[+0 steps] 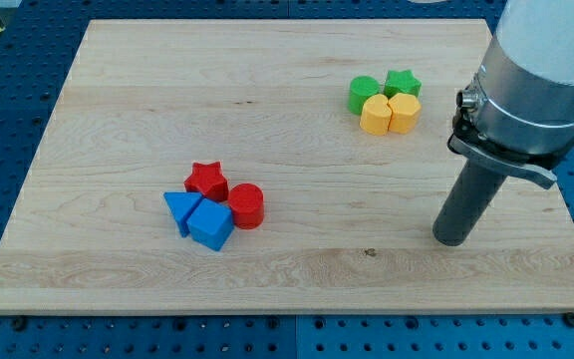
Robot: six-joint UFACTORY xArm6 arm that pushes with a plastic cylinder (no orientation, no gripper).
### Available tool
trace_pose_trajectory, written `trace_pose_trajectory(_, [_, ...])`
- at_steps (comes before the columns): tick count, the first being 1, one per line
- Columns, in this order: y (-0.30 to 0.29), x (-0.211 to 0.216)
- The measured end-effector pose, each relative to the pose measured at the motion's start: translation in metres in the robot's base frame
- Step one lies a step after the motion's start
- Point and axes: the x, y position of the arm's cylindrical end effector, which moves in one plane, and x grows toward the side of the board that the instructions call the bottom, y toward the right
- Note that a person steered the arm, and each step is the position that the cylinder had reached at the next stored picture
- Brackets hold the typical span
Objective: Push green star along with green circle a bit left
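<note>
The green star (403,83) and the green circle (364,94) sit side by side near the view's top right, the circle left of the star. They touch a yellow hexagon (376,116) and a yellow heart (404,112) just below them. My tip (451,239) rests on the board at the view's lower right, well below and to the right of the green blocks, touching no block.
A second cluster lies at the view's lower left centre: a red star (207,180), a red cylinder (247,206), a blue triangle (179,209) and a blue block (210,225). The wooden board (118,100) ends close to my tip's right.
</note>
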Motion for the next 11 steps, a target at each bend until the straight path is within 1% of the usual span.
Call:
trace_pose_trajectory(2, [0.004, -0.007])
trace_pose_trajectory(4, [0.029, -0.136])
trace_pose_trajectory(6, [0.028, -0.166])
trace_pose_trajectory(7, [0.021, -0.199])
trace_pose_trajectory(9, [-0.036, -0.199])
trace_pose_trajectory(11, [-0.039, -0.197])
